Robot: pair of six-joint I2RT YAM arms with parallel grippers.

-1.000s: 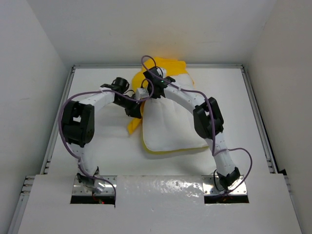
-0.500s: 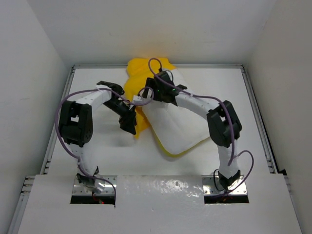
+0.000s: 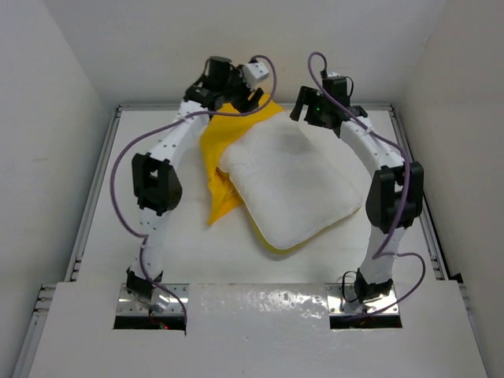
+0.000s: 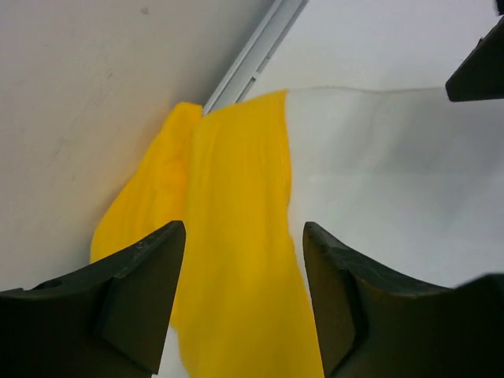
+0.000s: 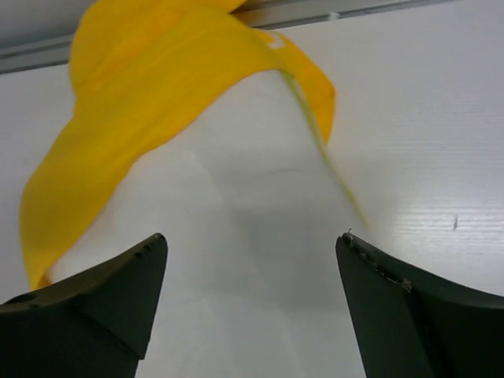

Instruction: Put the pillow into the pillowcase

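At far table (image 3: 189, 256) edge: left gripper (image 4: 242, 228) raised above pillowcase (image 3: 222, 146), fingers spread, nothing held. Case drapes over pillow's far end and lies bunched along its left flank; mouth not discernible. Risk: pinch catches both layers and seals opening.
Centre: pillow (image 3: 293, 187) lies diagonal, mostly uncovered. Risk: its weight pins fabric, so a pull drags pillow instead of sleeving it.
Far right: right gripper (image 5: 250, 236) hovers over pillow's far end, fingers wide apart, empty. Risk: puffy corner slips from grasp.

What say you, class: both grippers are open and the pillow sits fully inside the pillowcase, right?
No: the pillow lies mostly outside the pillowcase, as the top external view shows. The left gripper and right gripper are open.
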